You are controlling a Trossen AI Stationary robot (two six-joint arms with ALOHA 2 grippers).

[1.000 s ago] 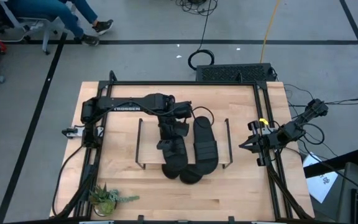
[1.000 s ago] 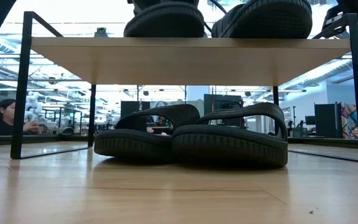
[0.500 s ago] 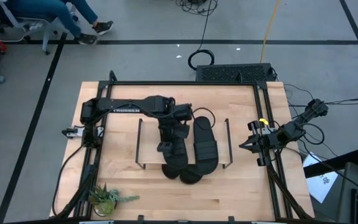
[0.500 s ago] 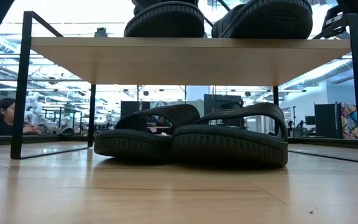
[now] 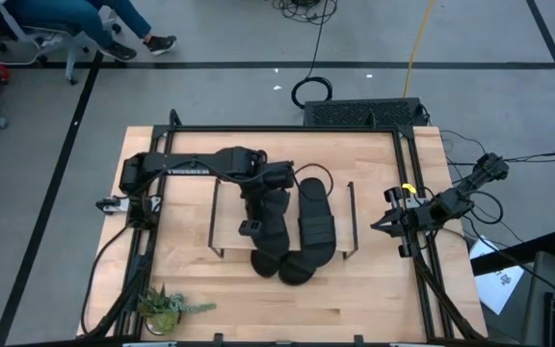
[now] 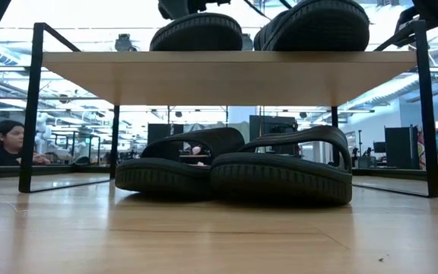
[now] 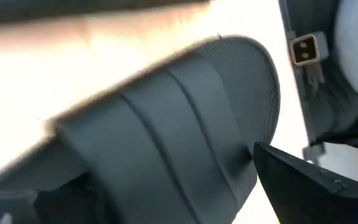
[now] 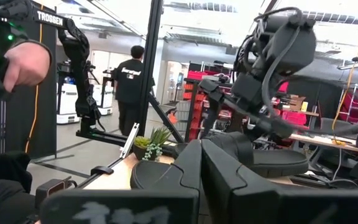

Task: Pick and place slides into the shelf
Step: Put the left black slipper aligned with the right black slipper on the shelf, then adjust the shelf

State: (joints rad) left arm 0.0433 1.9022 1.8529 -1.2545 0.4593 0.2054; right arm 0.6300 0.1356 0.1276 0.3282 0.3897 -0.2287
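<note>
The shelf [image 6: 226, 76] stands mid-table. Two black slides lie side by side on its top plank, one on the left [image 5: 273, 226] and one on the right [image 5: 316, 217]. Two more slides [image 6: 177, 166] [image 6: 280, 171] rest on their soles on the table under it, their toes poking out at the near side [image 5: 297, 268]. My left gripper [image 5: 251, 228] hangs open over the left top slide, its fingers on either side of the ribbed strap [image 7: 166, 137]. My right gripper [image 5: 379, 226] waits shut at the table's right edge. My left gripper slants down from the table's left with its fingers spread across the left top slide's strap. One finger [image 7: 303, 186] stands close beside the sole's edge. I cannot tell whether either finger touches the slide, which lies flat on the plank.
A small potted plant [image 5: 167, 306] stands at the near left corner. A black box [image 5: 364, 113] sits at the far edge. A person sits on a chair beyond the far left corner [image 5: 85, 19]. Bare tabletop lies near the front edge [image 5: 355, 299].
My left gripper has barely shifted and still hangs over the left top slide, which stays on the plank. In the low view the shelf has shifted slightly, with both top slides riding along.
</note>
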